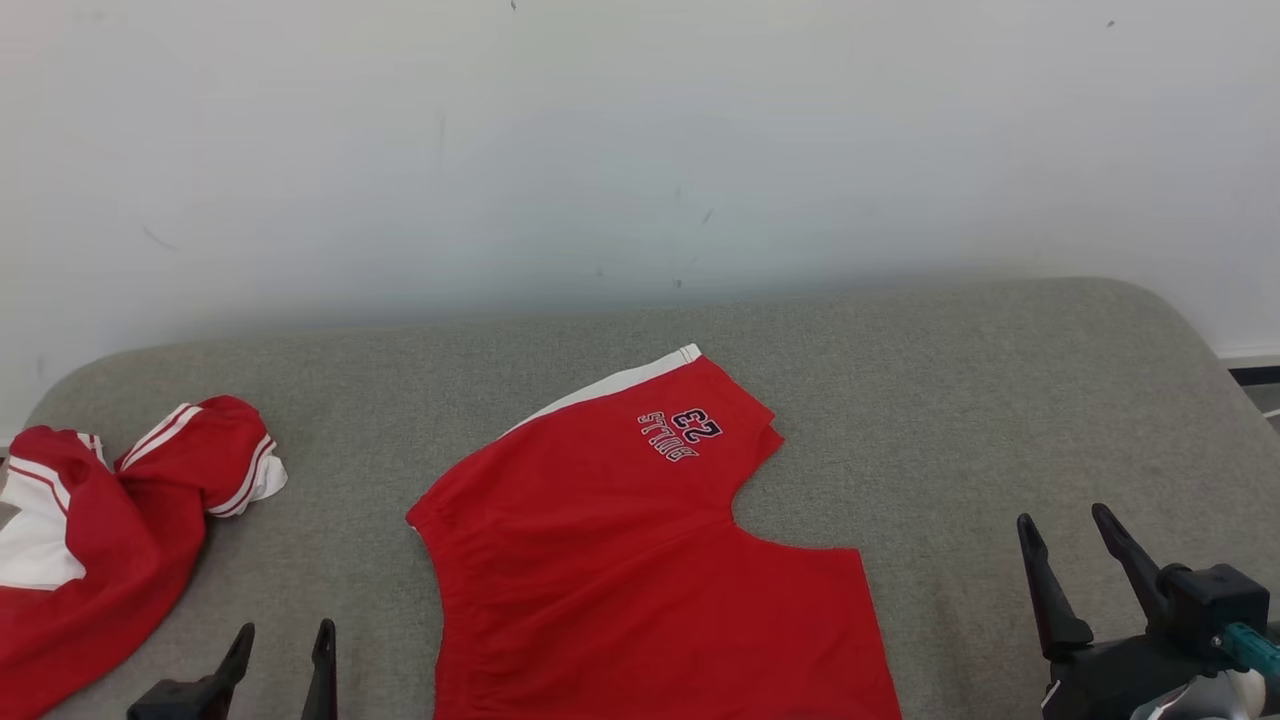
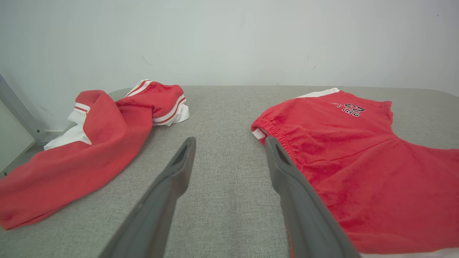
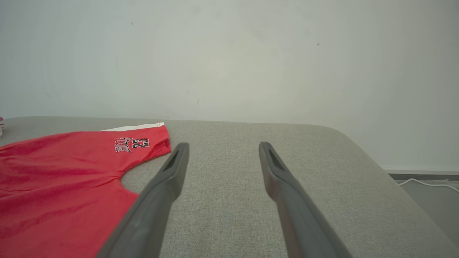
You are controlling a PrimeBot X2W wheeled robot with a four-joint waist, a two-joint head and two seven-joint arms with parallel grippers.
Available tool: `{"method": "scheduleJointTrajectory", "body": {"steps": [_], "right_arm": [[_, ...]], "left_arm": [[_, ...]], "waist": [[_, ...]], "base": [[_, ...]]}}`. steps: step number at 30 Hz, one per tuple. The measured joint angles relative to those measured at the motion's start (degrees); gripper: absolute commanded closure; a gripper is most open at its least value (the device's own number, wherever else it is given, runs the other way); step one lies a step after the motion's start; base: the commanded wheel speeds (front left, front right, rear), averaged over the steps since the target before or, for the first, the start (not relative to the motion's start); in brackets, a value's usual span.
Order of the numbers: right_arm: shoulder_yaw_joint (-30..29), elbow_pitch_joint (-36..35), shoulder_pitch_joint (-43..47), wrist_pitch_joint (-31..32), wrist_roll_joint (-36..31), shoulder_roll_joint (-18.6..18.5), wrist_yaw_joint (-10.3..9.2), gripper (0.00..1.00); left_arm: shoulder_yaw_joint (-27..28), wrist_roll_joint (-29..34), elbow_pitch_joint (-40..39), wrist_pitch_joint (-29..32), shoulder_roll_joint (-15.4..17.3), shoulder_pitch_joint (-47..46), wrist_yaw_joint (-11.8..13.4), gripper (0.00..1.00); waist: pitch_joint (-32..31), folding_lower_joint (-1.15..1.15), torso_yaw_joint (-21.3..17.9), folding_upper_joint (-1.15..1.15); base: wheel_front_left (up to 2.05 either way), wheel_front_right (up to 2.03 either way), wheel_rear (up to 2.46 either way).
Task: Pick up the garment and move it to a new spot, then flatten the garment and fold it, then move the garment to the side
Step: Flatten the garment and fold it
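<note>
- Shorts (image 1: pixel 620 560), red with a white side stripe and a "BULLS 23" print, lie spread flat in the middle of the grey padded bench (image 1: pixel 950 400); the gathered waistband faces the robot's left and the two legs point to its right, with a curved notch between them
- They are probably the garment in hand; already flattened, they look ready for folding
- The cloth looks thin, light and limp; it should sag and slide when lifted, so a pinch at one point would bunch it
- The best holds look like the thicker waistband edge and a leg hem, taken together
- Left jaws stand wide open and empty, low over bare bench; one finger (image 2: pixel 287 172) is just beside the waistband
- Right jaws are also wide open and empty, over bare bench to the right of the legs
- A crumpled red-and-white jersey (image 1: pixel 100 530) lies at the bench's left end, apart from the shorts; it takes up room on that side
- A pale wall (image 1: pixel 600 150) stands behind the bench
</note>
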Motion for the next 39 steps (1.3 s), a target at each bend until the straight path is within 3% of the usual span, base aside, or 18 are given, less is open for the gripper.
{"method": "scheduleJointTrajectory", "body": {"steps": [3, 8, 18, 39], "right_arm": [[0.4, -0.2, 0.3, 1.0, 0.1, -0.1, 0.12, 0.0], [1.8, -0.7, 4.3, 3.6, 1.2, -1.2, 2.21, 0.0], [5.4, -3.5, 8.8, 10.6, 4.2, -1.6, 5.14, 0.0], [10.6, 0.2, 5.6, 20.7, 5.0, 0.8, 6.11, 0.0]], "left_arm": [[-1.1, 0.0, -1.2, 1.1, 0.0, 1.0, -0.1, 0.0], [-5.7, 0.2, -1.8, 3.9, -0.6, 1.9, -2.7, 0.0], [-7.8, -2.8, -1.9, 8.1, -0.9, 4.6, -6.2, 0.0], [-9.7, -4.4, 7.2, 13.7, -2.5, -1.4, -9.7, 0.0]], "waist": [[0.0, 0.0, 0.1, 0.0], [0.2, 0.0, 0.7, 0.0], [1.6, 0.0, 1.0, 0.0], [5.1, 0.0, 2.2, 0.0]], "base": [[0.0, 0.0, 0.0], [0.0, 0.0, 0.0], [0.0, 0.0, 0.0], [0.0, 0.0, 0.0]]}}
